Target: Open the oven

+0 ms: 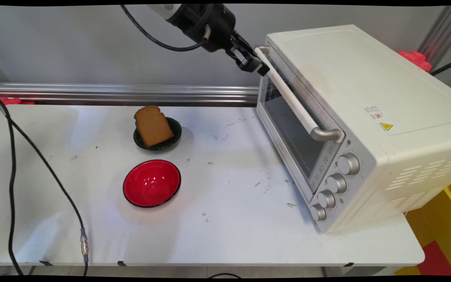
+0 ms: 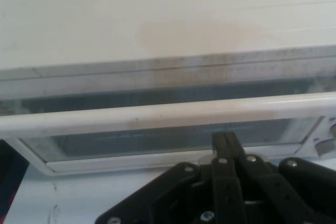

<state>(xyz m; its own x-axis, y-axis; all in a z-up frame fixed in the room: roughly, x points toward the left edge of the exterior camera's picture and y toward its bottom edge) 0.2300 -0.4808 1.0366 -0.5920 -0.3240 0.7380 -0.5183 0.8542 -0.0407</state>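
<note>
One tool [image 1: 253,62] | pressed-together black fingers | at smooth white oven handle [image 1: 288,94]

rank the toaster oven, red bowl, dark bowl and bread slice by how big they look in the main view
1. toaster oven, by far the largest
2. red bowl
3. dark bowl, though it sits farther from the camera, so the gap to the red bowl is unsure
4. bread slice, close to the dark bowl in apparent size

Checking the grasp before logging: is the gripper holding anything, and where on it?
Nothing is held. The gripper is shut, fingers together just under the oven's white door handle, near its far end.
</note>
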